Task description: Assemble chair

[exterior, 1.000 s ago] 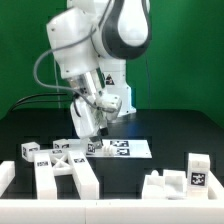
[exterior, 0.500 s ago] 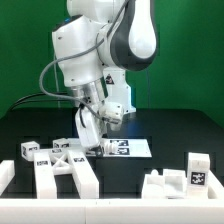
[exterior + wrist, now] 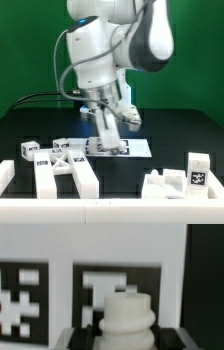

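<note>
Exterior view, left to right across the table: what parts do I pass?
White piece cut off at the edge → small tagged block → cross-braced frame → marker board → low notched piece → upright tagged block. The small block behind the frame is left out because it overlaps the frame.

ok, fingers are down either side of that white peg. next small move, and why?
Probably lift, since the fingers have closed on it. The wrist view shows the white peg lying on its side between the fingers, marker board behind it, but it's too blurred to confirm a firm grip.
</note>
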Motion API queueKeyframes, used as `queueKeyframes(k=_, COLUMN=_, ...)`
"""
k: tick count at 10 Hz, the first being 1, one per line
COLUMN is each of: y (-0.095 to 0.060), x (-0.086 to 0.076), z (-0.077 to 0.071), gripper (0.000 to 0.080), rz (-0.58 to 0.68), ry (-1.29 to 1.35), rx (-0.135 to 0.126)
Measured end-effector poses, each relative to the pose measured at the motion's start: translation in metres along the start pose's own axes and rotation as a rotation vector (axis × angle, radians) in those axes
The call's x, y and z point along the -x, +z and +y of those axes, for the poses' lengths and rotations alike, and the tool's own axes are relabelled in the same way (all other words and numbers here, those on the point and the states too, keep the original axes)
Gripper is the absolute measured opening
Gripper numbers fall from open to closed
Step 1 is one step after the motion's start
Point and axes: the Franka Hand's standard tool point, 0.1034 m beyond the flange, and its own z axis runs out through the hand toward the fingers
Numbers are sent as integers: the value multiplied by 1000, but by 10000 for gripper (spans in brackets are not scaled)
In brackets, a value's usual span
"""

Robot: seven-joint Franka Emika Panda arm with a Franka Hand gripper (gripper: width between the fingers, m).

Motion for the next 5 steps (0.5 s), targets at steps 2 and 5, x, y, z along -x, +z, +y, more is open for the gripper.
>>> queueKeyframes(k=2, y=-5, x=23, z=-10, gripper=284, rz=7, ry=-123, rx=20)
queueKeyframes(k=5, y=-5, x=22, z=-9, gripper=284, rz=28, ry=-366, rx=26)
